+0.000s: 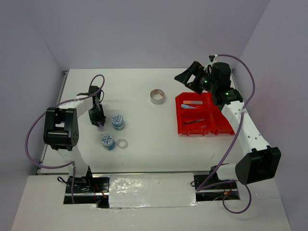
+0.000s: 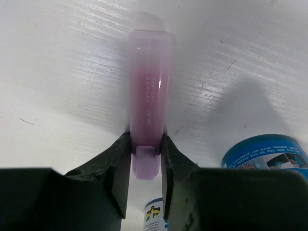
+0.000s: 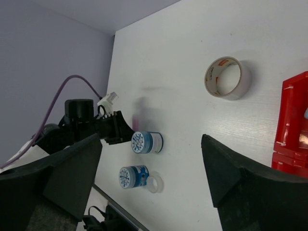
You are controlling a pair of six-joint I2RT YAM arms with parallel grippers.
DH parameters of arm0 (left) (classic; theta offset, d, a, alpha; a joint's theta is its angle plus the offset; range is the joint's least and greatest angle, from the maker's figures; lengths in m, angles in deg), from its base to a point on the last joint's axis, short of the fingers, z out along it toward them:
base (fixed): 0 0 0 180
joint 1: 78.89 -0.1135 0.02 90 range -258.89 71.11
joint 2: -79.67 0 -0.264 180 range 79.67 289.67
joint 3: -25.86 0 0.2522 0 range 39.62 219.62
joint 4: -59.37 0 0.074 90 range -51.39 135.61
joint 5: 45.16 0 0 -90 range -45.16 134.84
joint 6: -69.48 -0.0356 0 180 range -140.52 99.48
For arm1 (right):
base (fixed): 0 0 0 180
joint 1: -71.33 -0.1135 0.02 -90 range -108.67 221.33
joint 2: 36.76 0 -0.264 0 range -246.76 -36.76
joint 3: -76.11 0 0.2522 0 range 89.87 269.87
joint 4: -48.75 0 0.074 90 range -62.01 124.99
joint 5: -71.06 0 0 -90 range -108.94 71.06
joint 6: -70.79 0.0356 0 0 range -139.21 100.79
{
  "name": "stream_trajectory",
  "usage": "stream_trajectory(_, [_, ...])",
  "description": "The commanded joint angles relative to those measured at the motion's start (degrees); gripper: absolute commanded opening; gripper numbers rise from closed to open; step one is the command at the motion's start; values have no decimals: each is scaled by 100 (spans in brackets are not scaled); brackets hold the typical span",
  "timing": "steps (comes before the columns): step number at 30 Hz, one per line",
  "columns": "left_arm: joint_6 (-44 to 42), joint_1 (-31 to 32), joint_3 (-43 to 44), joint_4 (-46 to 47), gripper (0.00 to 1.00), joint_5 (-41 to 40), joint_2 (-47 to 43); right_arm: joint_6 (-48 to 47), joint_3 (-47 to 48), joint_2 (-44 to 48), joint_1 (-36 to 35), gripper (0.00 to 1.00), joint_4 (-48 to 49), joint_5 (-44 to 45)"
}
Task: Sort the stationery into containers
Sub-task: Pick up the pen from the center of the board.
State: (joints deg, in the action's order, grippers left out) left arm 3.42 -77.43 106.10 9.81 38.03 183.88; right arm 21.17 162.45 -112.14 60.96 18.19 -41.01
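Observation:
My left gripper (image 2: 146, 161) is shut on the lilac stubby marker (image 2: 148, 103), which points away over the white table; its capped end sits between the fingers. From above, that gripper (image 1: 99, 123) is at the left, just beside one blue-white jar. A second patterned jar (image 1: 108, 141) and a small clear tape ring (image 1: 123, 144) lie nearer the front. The grey tape roll (image 1: 157, 96) lies mid-table. My right gripper (image 1: 189, 77) hangs open above the far left corner of the red bin tray (image 1: 179, 115), with nothing between its fingers.
The tray holds a light-blue marker (image 1: 192, 102) in a far compartment and thin pens (image 1: 195, 121) in a nearer one. The right wrist view shows the grey roll (image 3: 227, 78), both patterned jars (image 3: 147, 142) (image 3: 134, 176) and the tray's edge (image 3: 293, 120).

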Motion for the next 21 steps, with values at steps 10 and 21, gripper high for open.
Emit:
stream_trajectory(10, [110, 22, 479, -104, 0, 548, -1127, -163, 64, -223, -377, 100, 739, -721])
stream_trajectory(21, [-180, 1600, 1174, 484, 0, 2102, -2518, 838, 301, -627, -2082, 99, 2127, 343])
